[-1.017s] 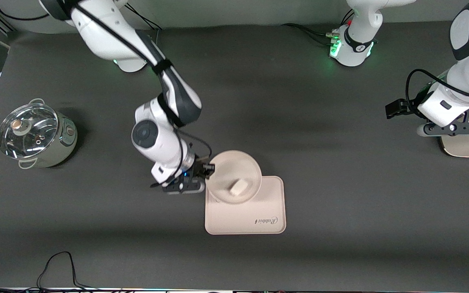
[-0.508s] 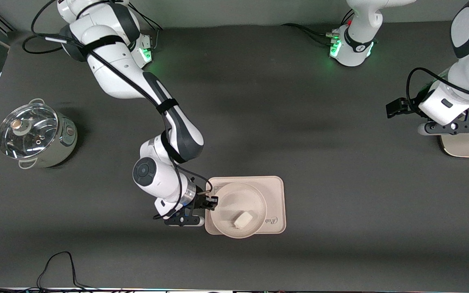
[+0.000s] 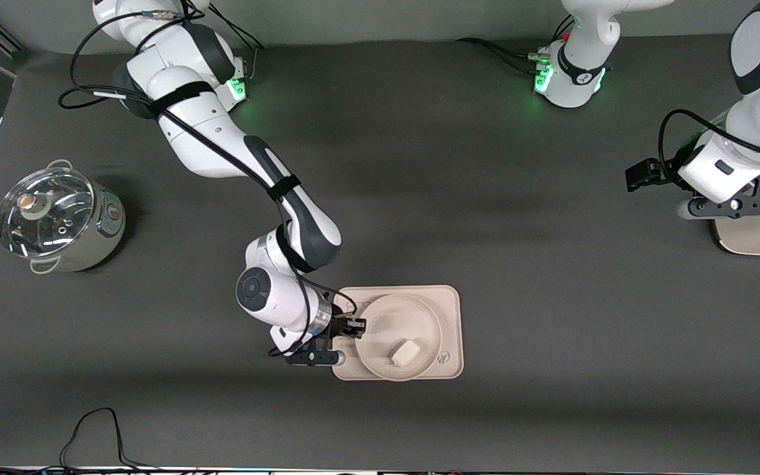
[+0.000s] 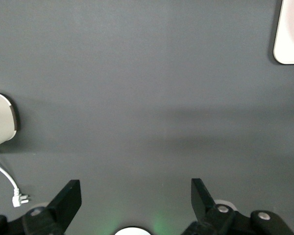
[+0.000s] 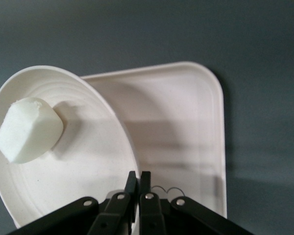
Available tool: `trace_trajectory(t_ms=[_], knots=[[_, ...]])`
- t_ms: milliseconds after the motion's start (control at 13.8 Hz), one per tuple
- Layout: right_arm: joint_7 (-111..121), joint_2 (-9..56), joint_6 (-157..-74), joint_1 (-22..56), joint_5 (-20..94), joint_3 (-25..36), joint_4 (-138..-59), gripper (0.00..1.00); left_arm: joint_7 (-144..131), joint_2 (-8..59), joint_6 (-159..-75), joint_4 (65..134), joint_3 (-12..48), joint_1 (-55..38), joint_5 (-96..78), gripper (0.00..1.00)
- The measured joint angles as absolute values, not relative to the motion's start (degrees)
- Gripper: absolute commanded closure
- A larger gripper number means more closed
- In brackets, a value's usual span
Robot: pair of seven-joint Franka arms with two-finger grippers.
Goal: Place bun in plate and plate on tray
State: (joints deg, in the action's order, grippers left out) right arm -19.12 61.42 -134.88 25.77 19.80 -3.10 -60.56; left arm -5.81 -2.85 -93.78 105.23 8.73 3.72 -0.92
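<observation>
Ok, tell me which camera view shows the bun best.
The right wrist view: the bun fills a good part of it, lying in the plate whose rim the right gripper pinches. The front view shows it only as a small lump in the plate on the tray. The left wrist view misses it.
</observation>
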Motion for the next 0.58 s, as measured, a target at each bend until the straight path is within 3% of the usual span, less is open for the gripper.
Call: trace_trajectory(t_ms=[145,218,291,363,581], knots=[[-19.1,62.1,-134.9,25.7,20.8,-3.1,-60.7,1.0,-5.8,-2.8,-93.8,105.2,8.7,3.7,-0.9,0.0],[-19.1,62.3,-134.8,25.7,21.2,-3.1,-60.8,0.53,-5.8,-2.9,-93.8,105.2,8.7,3.7,-0.9,0.0],[-19.2,62.4,-134.8,25.7,21.6,-3.1,-60.8,0.19,-5.8,-2.9,-93.8,105.2,8.7,3.7,-0.9,0.0],[-19.2,62.5,-134.8,25.7,22.1,-3.1,-60.8,0.0,-5.8,-3.0,-93.8,105.2,8.7,3.7,-0.9,0.0],[-19.4,62.4,-134.8,25.7,22.4,-3.2,-60.6,0.0,-5.8,-3.2,-93.8,104.7,8.7,3.7,-0.8,0.0]])
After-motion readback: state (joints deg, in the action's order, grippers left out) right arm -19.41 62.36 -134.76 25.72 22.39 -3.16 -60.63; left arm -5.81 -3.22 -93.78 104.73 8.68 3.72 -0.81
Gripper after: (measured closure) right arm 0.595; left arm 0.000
